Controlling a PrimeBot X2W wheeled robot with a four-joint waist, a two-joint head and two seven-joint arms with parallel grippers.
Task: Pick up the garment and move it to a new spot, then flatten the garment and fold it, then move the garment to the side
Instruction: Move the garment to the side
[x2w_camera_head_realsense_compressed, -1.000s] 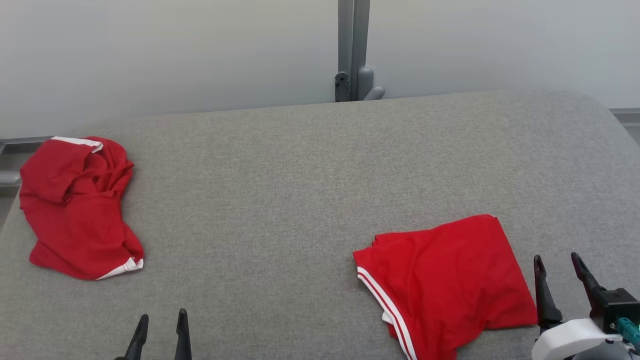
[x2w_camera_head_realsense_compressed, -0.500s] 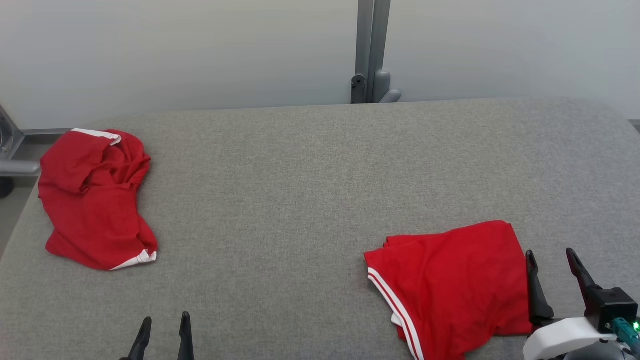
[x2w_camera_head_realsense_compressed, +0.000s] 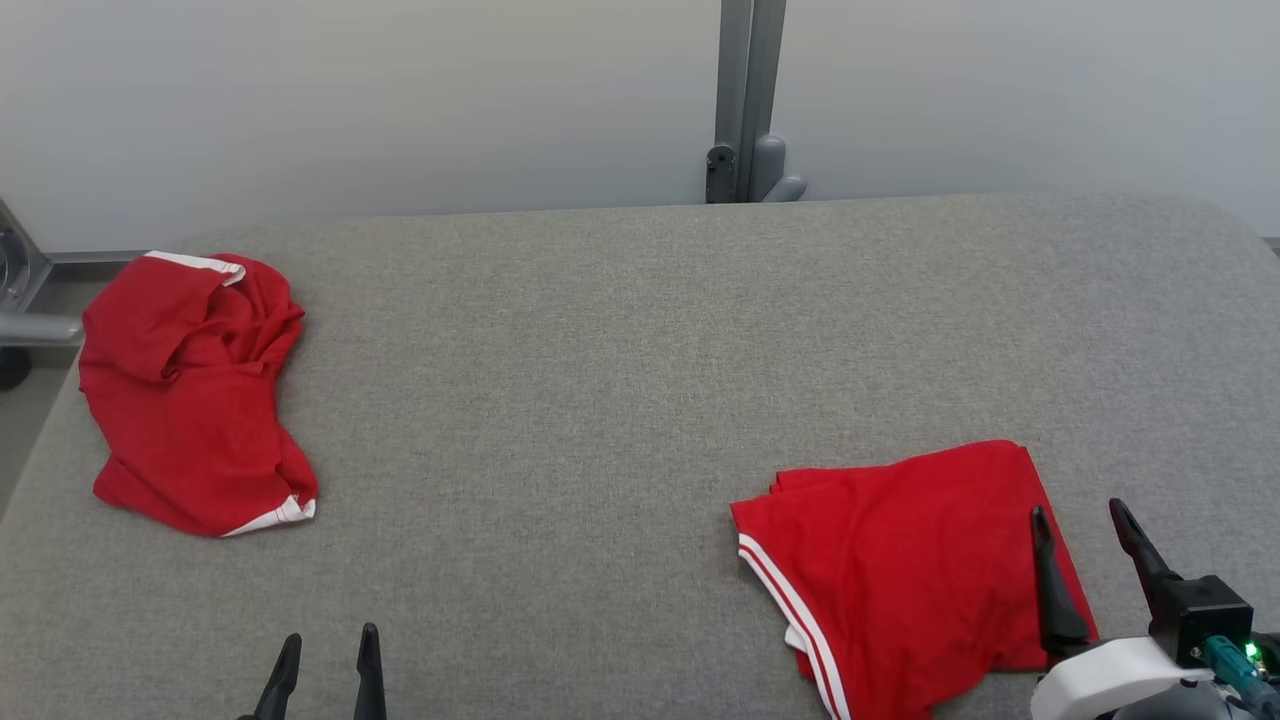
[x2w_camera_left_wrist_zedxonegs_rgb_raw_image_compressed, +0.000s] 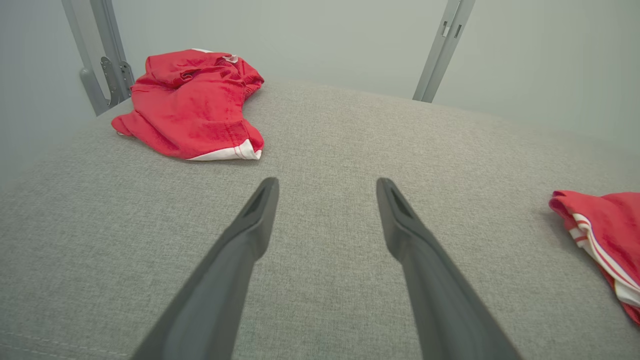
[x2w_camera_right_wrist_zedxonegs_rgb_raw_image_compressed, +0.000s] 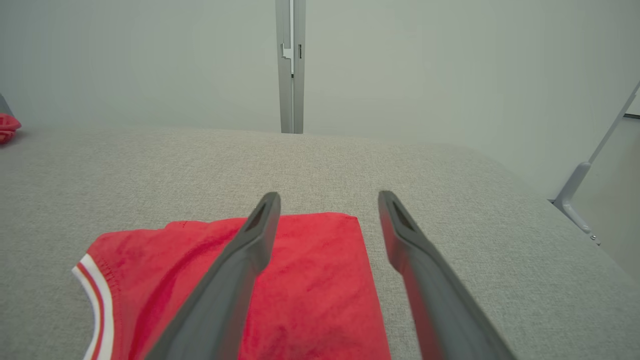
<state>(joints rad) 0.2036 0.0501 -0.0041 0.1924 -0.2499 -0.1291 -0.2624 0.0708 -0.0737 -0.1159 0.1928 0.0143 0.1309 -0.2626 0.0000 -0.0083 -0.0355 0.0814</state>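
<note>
Crumpled garment (x2w_camera_head_realsense_compressed: 185, 390) sits ahead-left of the left claw (x2w_camera_head_realsense_compressed: 330, 634), far from the right claw (x2w_camera_head_realsense_compressed: 1076, 507); both spread wide, holding nothing.

**Head view:** from high at the near side, looking forward and down over the grey fabric-covered bench (x2w_camera_head_realsense_compressed: 600, 400) to the pale wall (x2w_camera_head_realsense_compressed: 300, 100) and grey metal post (x2w_camera_head_realsense_compressed: 748, 90), left pincer (x2w_camera_head_realsense_compressed: 330, 635) at lower left, right pincer (x2w_camera_head_realsense_compressed: 1077, 508) at lower right. **Left wrist view:** low and close over the bench, facing along the left pincer's spread dark fingers (x2w_camera_left_wrist_zedxonegs_rgb_raw_image_compressed: 250, 225) toward the crumpled red garment with white trim (x2w_camera_left_wrist_zedxonegs_rgb_raw_image_compressed: 192, 107) near the far left corner. **Right wrist view:** also low, facing the wall across the folded red garment with white stripes (x2w_camera_right_wrist_zedxonegs_rgb_raw_image_compressed: 310, 280); all three views share both garments and the bench top.
</note>
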